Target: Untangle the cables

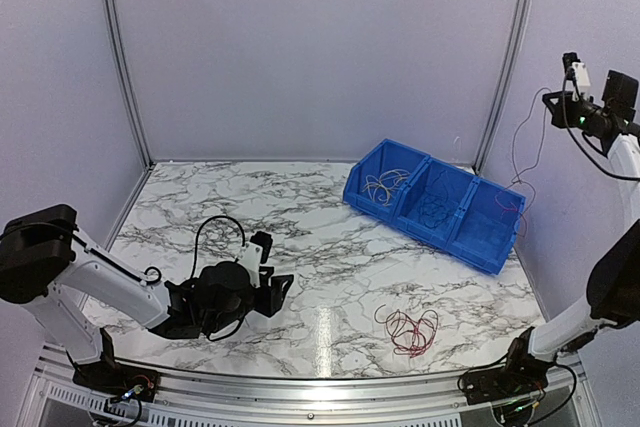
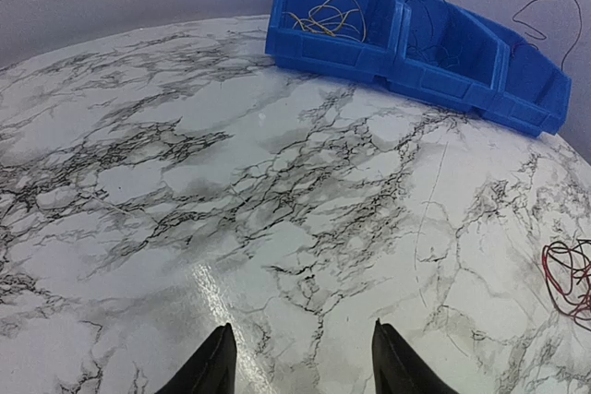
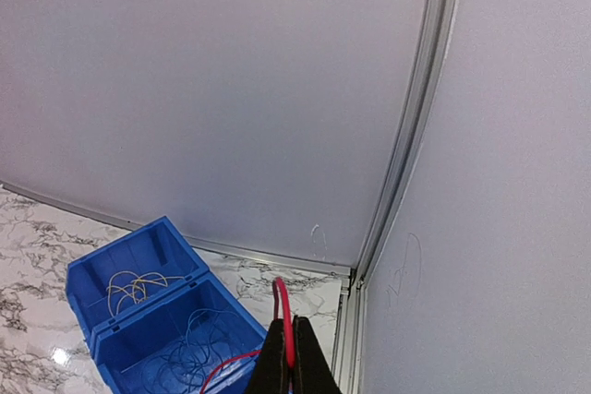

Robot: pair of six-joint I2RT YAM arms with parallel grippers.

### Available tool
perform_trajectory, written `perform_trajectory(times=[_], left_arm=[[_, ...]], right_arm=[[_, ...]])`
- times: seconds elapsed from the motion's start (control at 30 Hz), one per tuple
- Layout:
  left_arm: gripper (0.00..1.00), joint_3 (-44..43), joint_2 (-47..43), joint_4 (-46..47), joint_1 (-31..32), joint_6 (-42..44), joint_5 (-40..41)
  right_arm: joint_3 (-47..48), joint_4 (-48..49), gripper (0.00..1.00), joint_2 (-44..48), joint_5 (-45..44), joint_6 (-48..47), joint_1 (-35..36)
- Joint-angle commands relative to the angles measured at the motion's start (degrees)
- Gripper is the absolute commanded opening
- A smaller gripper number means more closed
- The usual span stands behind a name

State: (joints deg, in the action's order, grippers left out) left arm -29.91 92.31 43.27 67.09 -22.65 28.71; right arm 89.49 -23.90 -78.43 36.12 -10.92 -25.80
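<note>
A loose bunch of red and dark cables point(image 1: 408, 330) lies on the marble table near the front right; it also shows at the right edge of the left wrist view point(image 2: 568, 279). My left gripper point(image 1: 285, 287) is open and empty, low over the table left of the bunch, its fingertips point(image 2: 220, 357) wide apart. My right gripper point(image 1: 553, 99) is raised high at the far right, above the blue bin. In the right wrist view it point(image 3: 292, 325) is shut on a red cable point(image 3: 281, 297), which hangs down toward the bin.
A blue three-compartment bin point(image 1: 497, 247) stands at the back right. Tan wires point(image 1: 383, 185) lie in its left compartment and dark blue wires point(image 1: 435, 209) in the middle one. Grey walls and a metal corner post point(image 3: 406, 154) close the space behind.
</note>
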Motion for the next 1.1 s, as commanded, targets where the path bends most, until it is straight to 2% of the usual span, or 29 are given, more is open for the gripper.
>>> perform_trajectory(times=[0.0, 0.27, 0.6, 1.07], left_arm=[[0.52, -1.1, 1.02, -0.46, 0.5, -0.15, -0.39], [0.52, -1.25, 1.46, -0.46, 0.59, 0.01, -0.39], [0.52, -2.34, 2.36, -0.46, 0.59, 0.51, -0.83], [0.52, -1.84, 2.36, -0.46, 0.6, 0.68, -1.55]], right_arm=[[3.73, 0.24, 0.0, -0.55, 1.21, 1.46, 0.6], [3.86, 0.76, 0.0, -0.8, 1.82, 2.44, 1.02], [10.8, -0.31, 0.0, -2.46, 0.9, 3.45, 1.9], [-0.19, 3.15, 0.0, -2.15, -1.84, 1.54, 1.9]])
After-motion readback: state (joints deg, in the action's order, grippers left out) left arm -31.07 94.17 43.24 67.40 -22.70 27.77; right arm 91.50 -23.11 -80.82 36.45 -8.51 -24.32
